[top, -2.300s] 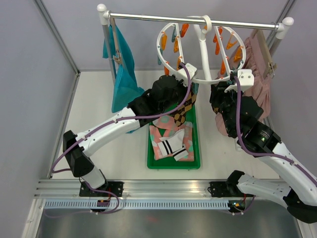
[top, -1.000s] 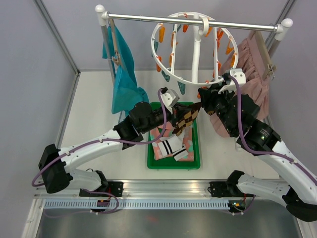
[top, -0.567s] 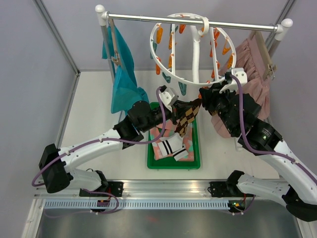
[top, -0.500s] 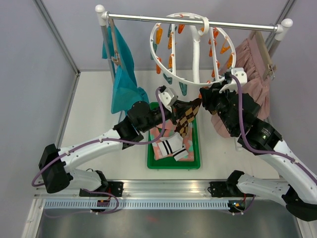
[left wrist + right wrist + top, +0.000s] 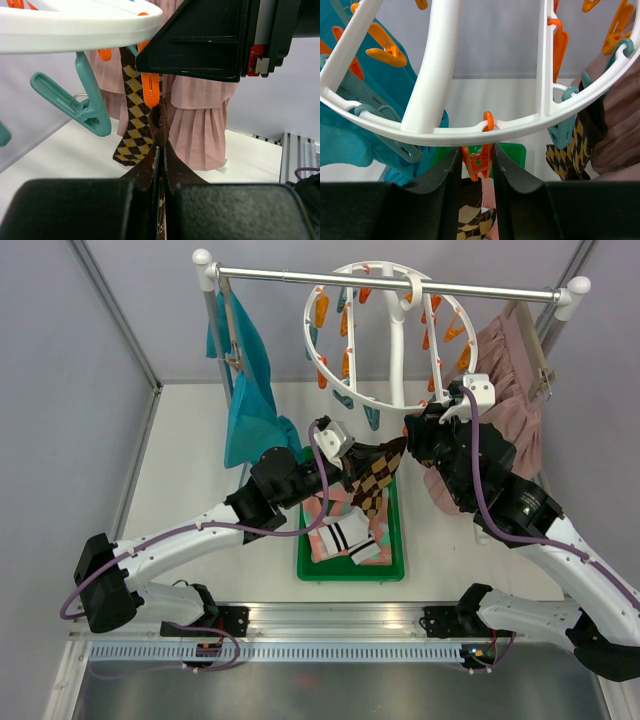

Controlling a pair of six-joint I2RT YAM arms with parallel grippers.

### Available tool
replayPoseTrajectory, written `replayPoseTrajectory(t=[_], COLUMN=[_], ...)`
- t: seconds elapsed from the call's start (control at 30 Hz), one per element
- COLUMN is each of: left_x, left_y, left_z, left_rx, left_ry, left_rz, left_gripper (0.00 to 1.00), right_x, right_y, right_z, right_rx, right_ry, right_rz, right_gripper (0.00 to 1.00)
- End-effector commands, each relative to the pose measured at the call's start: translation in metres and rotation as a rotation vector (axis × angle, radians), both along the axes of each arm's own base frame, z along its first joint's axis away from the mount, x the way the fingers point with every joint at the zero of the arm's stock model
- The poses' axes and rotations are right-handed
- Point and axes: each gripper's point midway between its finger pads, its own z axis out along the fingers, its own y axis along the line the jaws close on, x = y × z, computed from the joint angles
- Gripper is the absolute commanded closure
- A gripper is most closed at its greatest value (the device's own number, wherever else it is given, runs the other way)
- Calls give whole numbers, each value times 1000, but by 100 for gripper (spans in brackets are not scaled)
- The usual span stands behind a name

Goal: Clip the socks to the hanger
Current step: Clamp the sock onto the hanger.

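The white ring hanger (image 5: 388,400) hangs from the rail, tilted toward me. My right gripper (image 5: 476,152) is shut on an orange clip (image 5: 479,161) under the ring's rim (image 5: 530,125), one finger on each side. My left gripper (image 5: 161,150) is shut on a brown-black-cream argyle sock (image 5: 372,480), whose top edge (image 5: 159,117) reaches the foot of that orange clip (image 5: 150,90). A second argyle sock (image 5: 568,150) hangs from a teal clip (image 5: 562,132) to the right. Pink and white striped socks (image 5: 345,530) lie in the green tray (image 5: 350,574).
A teal garment (image 5: 245,405) hangs at the rail's left end and a dusty-pink pleated skirt (image 5: 512,365) at its right, close behind my right arm. Several more orange and teal clips dangle around the ring. Grey walls enclose the table.
The left gripper has drawn the argyle sock slightly back toward me. The ring has swung a little. Both grips are unchanged.
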Motion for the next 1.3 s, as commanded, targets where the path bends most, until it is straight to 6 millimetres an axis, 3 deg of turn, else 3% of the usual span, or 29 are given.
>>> replayPoseTrajectory(t=[0.0,0.73,1.27], left_x=[-8,6,18], left_y=[6,2,10], left_z=[28,31,31], left_rx=[-56,-73,-116], left_ry=[-88,-79,-59], left_rz=[-14,39,123], left_gripper=[98,98,98], right_x=[-2,-4,-2], right_y=[-4,0,-3], right_z=[15,18,17], right_rx=[34,60,48], right_ry=[-18,-12,-5], right_rz=[-19,3,-17], right_gripper=[100,100,100])
